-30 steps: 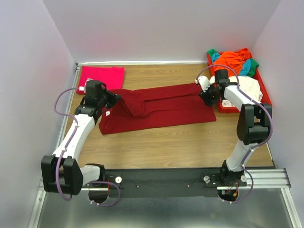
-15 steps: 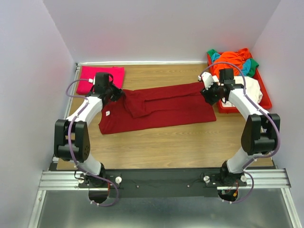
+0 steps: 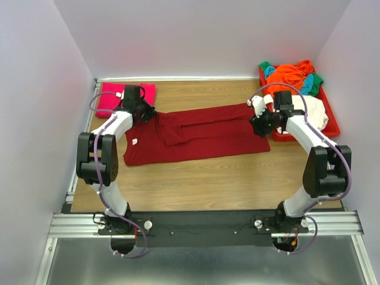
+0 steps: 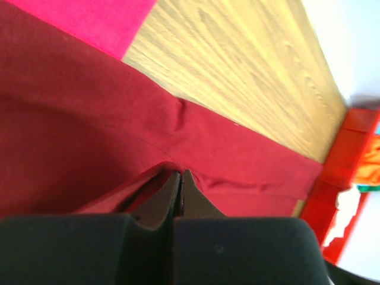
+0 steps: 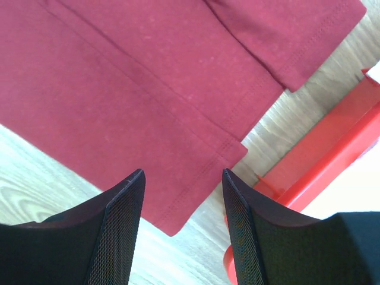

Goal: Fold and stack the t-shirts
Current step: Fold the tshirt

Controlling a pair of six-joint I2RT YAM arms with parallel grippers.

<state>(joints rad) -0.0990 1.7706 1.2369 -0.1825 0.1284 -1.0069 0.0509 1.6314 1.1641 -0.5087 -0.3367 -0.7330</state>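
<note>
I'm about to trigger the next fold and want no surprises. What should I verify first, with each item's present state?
1. Left gripper grips the large dark red cloth t-shirt: ok, jaws shut on a pinched ridge.
2. Right gripper grips the other end: not ok, jaws open above the hem corner.
3. Right gripper clear of the red plastic tray: cannot tell, its rim lies close beside.
4. Folded magenta-pink shirt apart from the dark red one: cannot tell.
5. Dark red shirt flat: not ok, left end bunched.
</note>
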